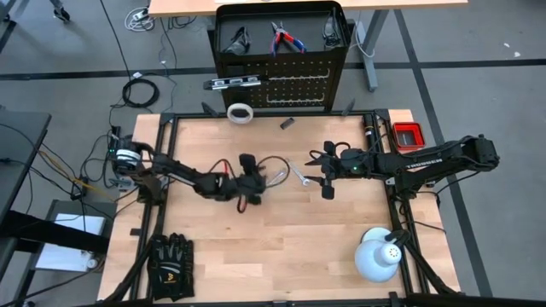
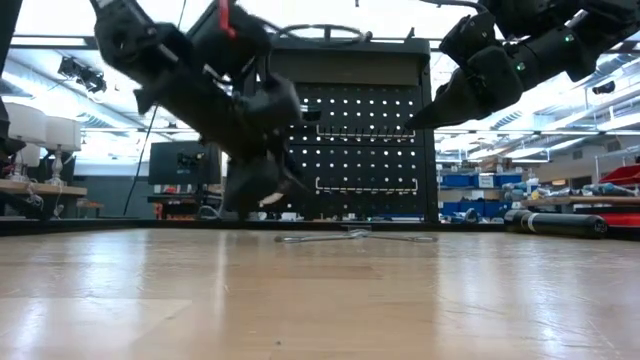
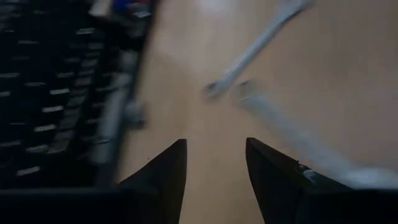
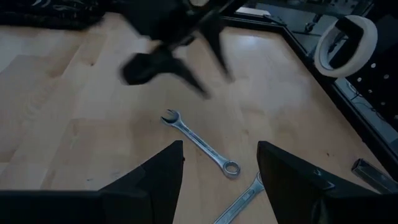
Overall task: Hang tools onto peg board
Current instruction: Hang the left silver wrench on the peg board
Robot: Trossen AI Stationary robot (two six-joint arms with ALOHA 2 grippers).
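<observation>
Two silver wrenches [image 4: 199, 142] [image 4: 239, 199] lie flat on the wooden table near its middle, their ends close together. My left gripper [image 3: 214, 168] hovers open just left of them, above the table, touching nothing; the right wrist view shows it [image 4: 180, 62] beyond the wrenches. My right gripper [image 4: 221, 162] stands open on the wrenches' right, raised and empty. The peg board [image 1: 281, 81] stands past the far edge; its top shelf holds red-handled pliers [image 1: 286, 38] and glasses [image 1: 237, 40]. A dark level bar [image 1: 235, 83] hangs at its left side. The white tape roll [image 1: 241, 112] lies at the table's far edge.
Black gloves [image 1: 171, 264] lie at the near left corner and a white dome lamp [image 1: 380, 256] stands at the near right. A small red box [image 1: 407, 134] sits at the far right, and a small dark piece [image 1: 287, 124] lies near the peg board.
</observation>
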